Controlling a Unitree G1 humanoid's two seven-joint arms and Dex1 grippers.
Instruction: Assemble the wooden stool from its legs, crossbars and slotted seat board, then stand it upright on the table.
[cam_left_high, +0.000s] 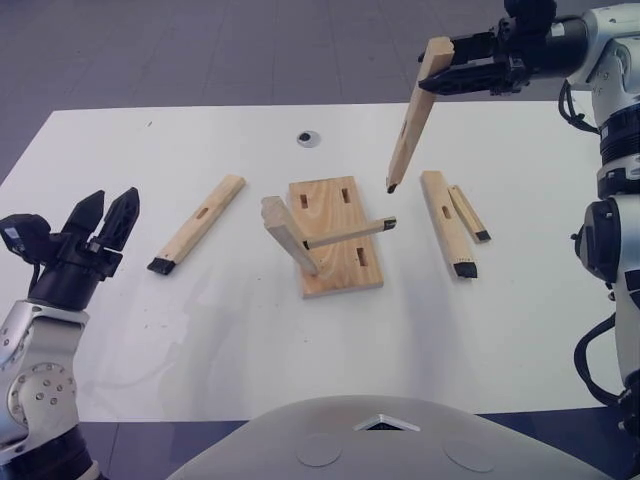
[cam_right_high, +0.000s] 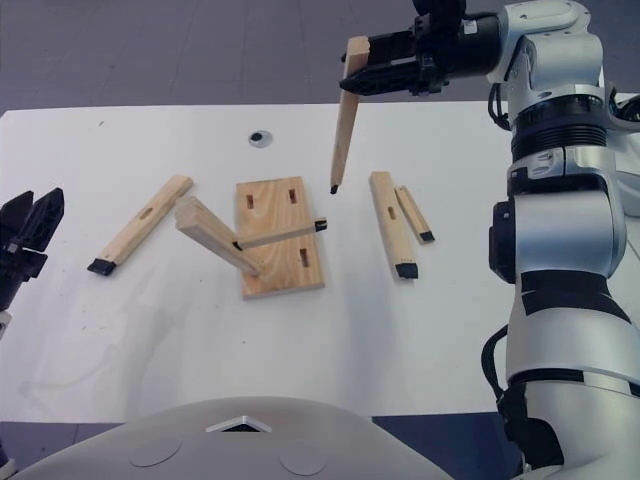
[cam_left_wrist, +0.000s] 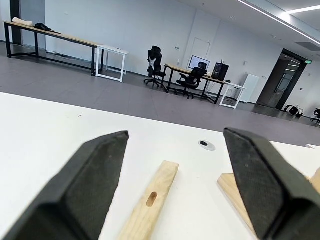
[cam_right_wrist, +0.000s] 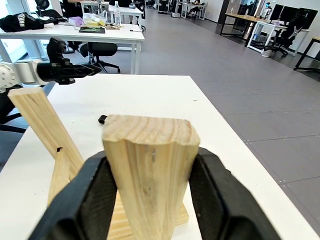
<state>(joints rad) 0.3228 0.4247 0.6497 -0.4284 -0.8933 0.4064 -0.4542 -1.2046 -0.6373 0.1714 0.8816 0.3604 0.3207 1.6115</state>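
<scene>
Leg (cam_left_high: 410, 125) clamped in right end effector (cam_left_high: 437, 75), hanging beside seat board (cam_left_high: 335, 238)

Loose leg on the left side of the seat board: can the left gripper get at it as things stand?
Probably yes. The left gripper is open and faces the leg, which lies flat on the table clear of the seat board, with nothing between them.

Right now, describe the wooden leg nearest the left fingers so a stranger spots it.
Start at the white table, then the pale slotted wooden seat board at its middle. Left of the board lies a long black-tipped wooden leg, alone, with one oval slot.
</scene>
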